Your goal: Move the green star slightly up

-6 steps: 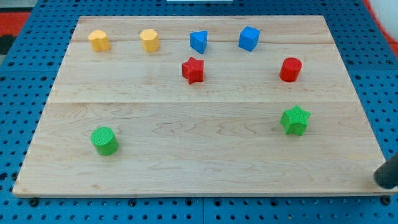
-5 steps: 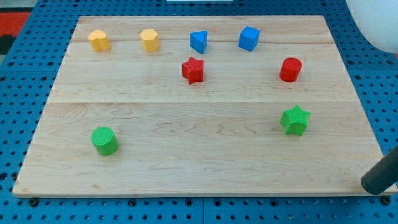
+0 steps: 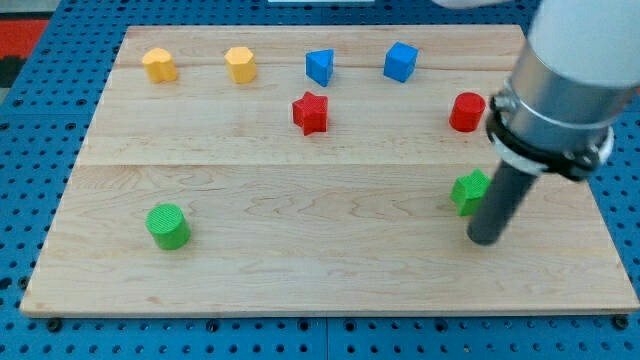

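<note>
The green star (image 3: pixel 466 191) sits on the wooden board (image 3: pixel 300 250) at the view's right, partly hidden behind my rod. My tip (image 3: pixel 484 239) rests on the board just below and slightly right of the star. The rod and the arm's white-and-grey body rise from there toward the view's top right.
A red cylinder (image 3: pixel 465 111) stands above the star. A red star (image 3: pixel 311 113) is near the middle top. Two blue blocks (image 3: pixel 319 67) (image 3: pixel 400 61) and two yellow blocks (image 3: pixel 159 65) (image 3: pixel 240 65) line the top. A green cylinder (image 3: pixel 167 226) is at the lower left.
The rod has swung in from the view's bottom right corner, off the board, to just below the green star. The arm now covers part of the star. No block has moved.
</note>
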You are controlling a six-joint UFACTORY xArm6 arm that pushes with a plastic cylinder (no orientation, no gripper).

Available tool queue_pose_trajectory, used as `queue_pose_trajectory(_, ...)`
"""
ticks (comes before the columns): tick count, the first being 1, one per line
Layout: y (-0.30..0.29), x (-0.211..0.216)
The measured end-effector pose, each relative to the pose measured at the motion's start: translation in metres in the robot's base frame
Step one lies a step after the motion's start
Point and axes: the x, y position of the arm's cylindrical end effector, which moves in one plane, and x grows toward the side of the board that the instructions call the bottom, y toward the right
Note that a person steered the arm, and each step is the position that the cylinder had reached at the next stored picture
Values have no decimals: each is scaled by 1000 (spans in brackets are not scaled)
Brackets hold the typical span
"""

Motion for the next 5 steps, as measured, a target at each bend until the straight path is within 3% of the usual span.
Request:
queue_pose_trajectory(2,27,-22)
queue_pose_trajectory(5,85,-14)
